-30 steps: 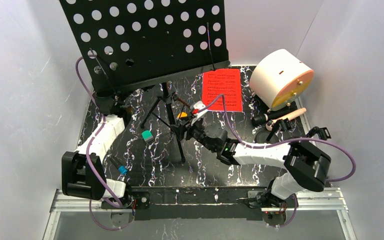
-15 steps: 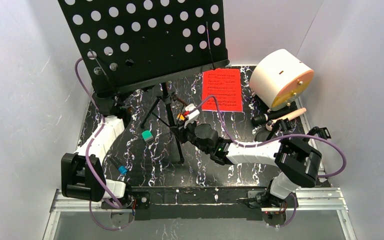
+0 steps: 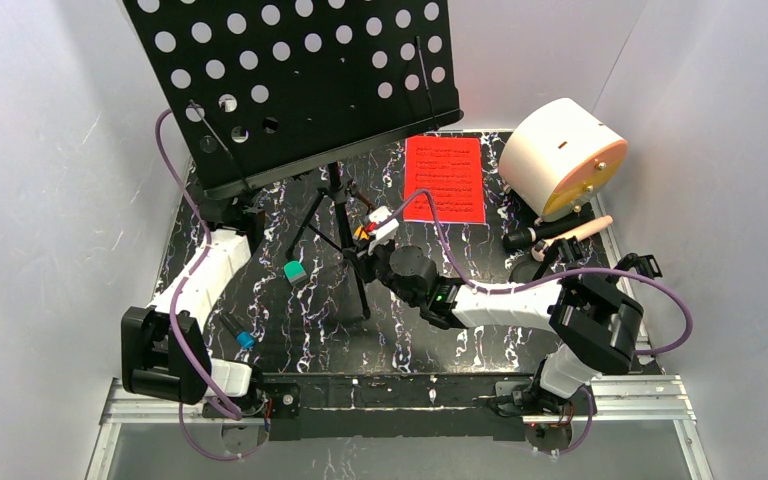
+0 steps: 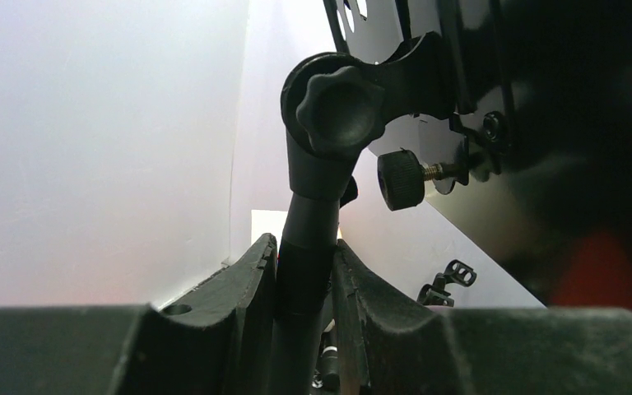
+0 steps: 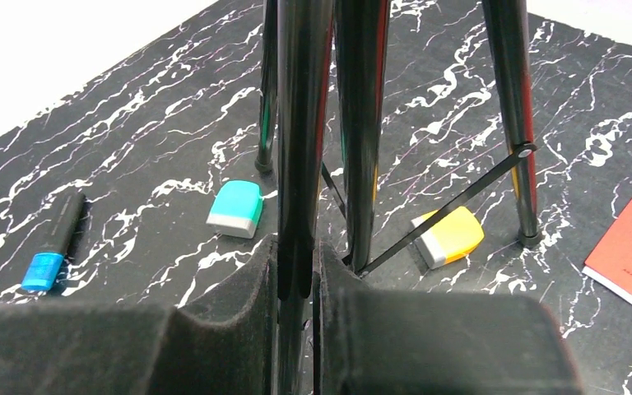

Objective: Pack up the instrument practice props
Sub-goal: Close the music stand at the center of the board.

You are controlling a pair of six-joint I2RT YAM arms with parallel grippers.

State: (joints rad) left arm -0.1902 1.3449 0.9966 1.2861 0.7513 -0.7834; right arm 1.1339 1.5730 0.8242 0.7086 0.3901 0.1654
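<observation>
Both left gripper (image 4: 304,276) and right gripper (image 5: 296,276) clamp the perforated music rack's (image 3: 330,125) glossy tubes.

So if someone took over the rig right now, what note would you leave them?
Left gripper: shut on the stand's pole, just under the tilt knob.
Right gripper: shut on the near tripod leg.
Things: stand upright at the table's rear left, legs spread; red sheet flat to its right; beige mic lying at the right edge by the white cylinder.
Done: nothing packed yet.
Left: fold the stand, then gather sheet and mics.
</observation>
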